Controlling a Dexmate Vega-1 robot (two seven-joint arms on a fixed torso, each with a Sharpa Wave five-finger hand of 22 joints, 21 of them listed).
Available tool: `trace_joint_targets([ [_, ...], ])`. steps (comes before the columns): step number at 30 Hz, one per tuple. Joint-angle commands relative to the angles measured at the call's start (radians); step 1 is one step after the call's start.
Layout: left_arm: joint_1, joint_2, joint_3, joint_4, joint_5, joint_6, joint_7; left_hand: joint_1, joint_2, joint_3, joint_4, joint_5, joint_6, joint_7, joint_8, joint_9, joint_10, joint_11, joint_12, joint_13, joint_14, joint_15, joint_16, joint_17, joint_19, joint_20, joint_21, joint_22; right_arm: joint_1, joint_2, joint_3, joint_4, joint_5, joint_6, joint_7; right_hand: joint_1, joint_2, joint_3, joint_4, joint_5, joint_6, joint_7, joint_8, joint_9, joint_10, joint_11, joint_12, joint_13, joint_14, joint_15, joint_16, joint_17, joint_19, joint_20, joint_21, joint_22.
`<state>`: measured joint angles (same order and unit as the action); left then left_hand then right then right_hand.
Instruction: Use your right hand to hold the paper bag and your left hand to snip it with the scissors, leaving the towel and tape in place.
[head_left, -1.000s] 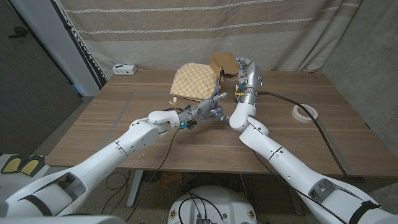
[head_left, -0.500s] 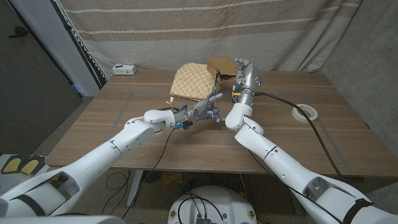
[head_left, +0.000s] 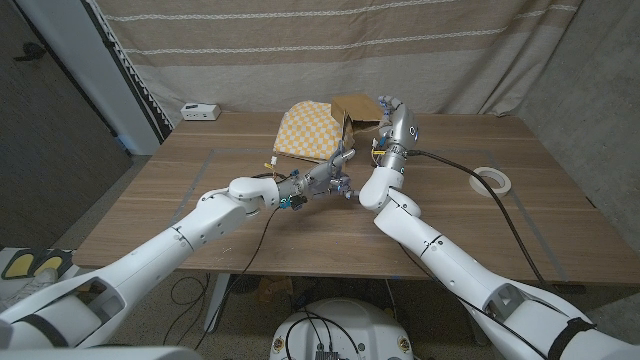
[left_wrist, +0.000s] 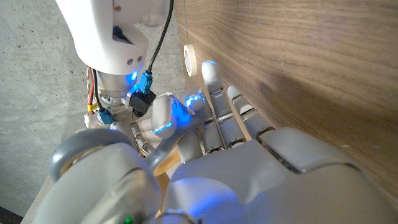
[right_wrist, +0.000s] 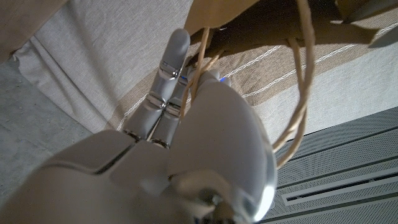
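**Paper bag lifted at the far edge, left hand just below it**

No brand, label or writing can be read on anything here.

The paper bag (head_left: 355, 106) is off the worktop (head_left: 180, 210) near the middle of its far edge. The right hand (head_left: 390, 108) grips it from the right side; in the right wrist view the fingers (right_wrist: 166, 74) close around the bag's pale cord handles (right_wrist: 298, 93), with the brown paper just past the fingertips.

The left hand (head_left: 335, 172) hangs above the middle of the worktop, just below and left of the bag. Its fingers are curled around something metallic, but the scissors cannot be made out clearly in the head view. In the left wrist view the fingers (left_wrist: 214, 93) reach toward the right arm's wrist (left_wrist: 118, 62), lit blue. Whether this hand truly holds the scissors I cannot tell.

The towel (head_left: 308, 132), yellow-and-white checked, lies at the far edge, just left of the bag and partly behind the left hand. The tape (head_left: 493, 180), a white roll, lies flat near the right edge, well apart from both hands; it also shows in the left wrist view (left_wrist: 190, 60). A black cable (head_left: 520, 215) runs from the right arm across the worktop toward the near right corner, passing close to the tape. A small white box (head_left: 200, 111) sits at the far left corner.
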<state>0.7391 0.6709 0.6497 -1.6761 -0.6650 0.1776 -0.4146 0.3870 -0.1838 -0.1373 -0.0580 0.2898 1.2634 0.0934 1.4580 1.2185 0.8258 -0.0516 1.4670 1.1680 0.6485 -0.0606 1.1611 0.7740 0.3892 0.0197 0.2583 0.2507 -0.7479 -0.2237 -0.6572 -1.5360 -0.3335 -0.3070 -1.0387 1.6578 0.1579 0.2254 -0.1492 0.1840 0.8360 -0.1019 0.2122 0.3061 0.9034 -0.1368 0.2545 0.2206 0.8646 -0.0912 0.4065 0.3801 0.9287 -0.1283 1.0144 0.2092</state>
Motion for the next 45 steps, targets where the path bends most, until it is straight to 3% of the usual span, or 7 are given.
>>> trace_joint_targets([
  [1, -0.003, -0.002, 0.02, -0.005, 0.012, 0.007, -0.019, -0.003, 0.012, -0.019, -0.003, 0.013, -0.069, 0.088, 0.082, -0.007, -0.001, -0.004, 0.006, -0.001, -0.006, -0.075, -0.003, 0.001, 0.005, 0.005, -0.006, 0.0, 0.018, 0.005, -0.006, 0.035, 0.006, -0.01, -0.015, 0.008, 0.0, 0.008, -0.003, 0.002, -0.001, 0.001, -0.004, 0.003, -0.006, -0.003, -0.002, 0.004, 0.029, -0.13, 0.007, 0.0, -0.003, -0.107, 0.007, -0.002],
  [19, -0.006, 0.001, 0.023, -0.003, 0.014, 0.004, -0.037, -0.002, 0.021, -0.055, -0.008, 0.028, -0.071, 0.089, 0.085, 0.0, -0.001, -0.004, 0.009, 0.002, -0.005, -0.072, -0.001, 0.003, 0.005, 0.006, -0.006, 0.003, 0.026, 0.013, -0.031, 0.029, -0.005, -0.016, -0.024, 0.008, 0.002, 0.007, -0.002, 0.007, -0.009, 0.001, -0.007, 0.002, -0.016, -0.003, -0.007, 0.004, 0.023, -0.13, 0.009, -0.001, -0.008, -0.107, 0.01, -0.004],
  [22, -0.005, 0.001, 0.02, 0.0, 0.012, 0.002, -0.036, -0.001, 0.026, -0.068, -0.008, 0.033, -0.075, 0.086, 0.086, 0.002, 0.007, -0.007, 0.001, -0.013, -0.005, -0.072, 0.0, 0.004, 0.006, 0.006, -0.006, 0.004, 0.026, 0.01, -0.033, 0.025, -0.007, -0.017, -0.021, 0.007, 0.003, 0.007, -0.001, 0.008, -0.01, 0.002, -0.007, 0.002, -0.014, 0.008, -0.007, 0.004, 0.02, -0.127, 0.009, -0.001, -0.009, -0.107, 0.011, -0.004],
  [29, 0.006, -0.003, 0.013, 0.0, 0.003, 0.01, -0.011, 0.001, 0.036, -0.095, -0.009, 0.045, -0.07, 0.086, 0.085, 0.002, -0.002, -0.001, 0.015, 0.011, -0.002, -0.072, -0.004, -0.006, 0.008, 0.004, -0.006, 0.004, 0.023, 0.012, -0.031, 0.015, -0.011, -0.025, -0.027, 0.008, 0.005, 0.007, -0.001, 0.011, -0.013, 0.003, -0.008, 0.002, -0.016, 0.001, -0.008, 0.005, 0.019, -0.129, 0.011, -0.001, -0.011, -0.107, 0.011, -0.005],
  [33, 0.019, -0.008, 0.006, -0.007, -0.004, 0.016, 0.018, 0.002, 0.041, -0.108, -0.007, 0.051, -0.067, 0.09, 0.071, -0.015, 0.011, 0.004, -0.003, -0.022, 0.0, -0.068, -0.001, -0.003, 0.012, 0.002, -0.005, 0.005, 0.014, 0.013, -0.032, -0.006, -0.006, -0.03, -0.017, 0.008, 0.006, 0.008, -0.001, 0.012, -0.014, 0.004, -0.008, 0.002, -0.016, 0.002, -0.008, 0.005, 0.018, -0.128, 0.011, -0.001, -0.012, -0.107, 0.012, -0.005],
  [45, 0.048, -0.016, -0.009, -0.018, -0.029, 0.01, 0.054, 0.001, 0.053, -0.136, -0.002, 0.063, -0.046, 0.09, 0.069, -0.014, 0.022, 0.008, 0.009, -0.007, 0.009, -0.068, 0.004, -0.005, 0.02, -0.003, -0.002, 0.008, -0.003, 0.021, -0.053, -0.04, -0.022, -0.051, -0.003, 0.009, 0.008, 0.01, -0.002, 0.018, -0.027, 0.014, -0.01, 0.005, -0.027, 0.017, -0.013, 0.005, 0.006, -0.125, 0.008, -0.003, -0.016, -0.108, 0.012, -0.007],
])
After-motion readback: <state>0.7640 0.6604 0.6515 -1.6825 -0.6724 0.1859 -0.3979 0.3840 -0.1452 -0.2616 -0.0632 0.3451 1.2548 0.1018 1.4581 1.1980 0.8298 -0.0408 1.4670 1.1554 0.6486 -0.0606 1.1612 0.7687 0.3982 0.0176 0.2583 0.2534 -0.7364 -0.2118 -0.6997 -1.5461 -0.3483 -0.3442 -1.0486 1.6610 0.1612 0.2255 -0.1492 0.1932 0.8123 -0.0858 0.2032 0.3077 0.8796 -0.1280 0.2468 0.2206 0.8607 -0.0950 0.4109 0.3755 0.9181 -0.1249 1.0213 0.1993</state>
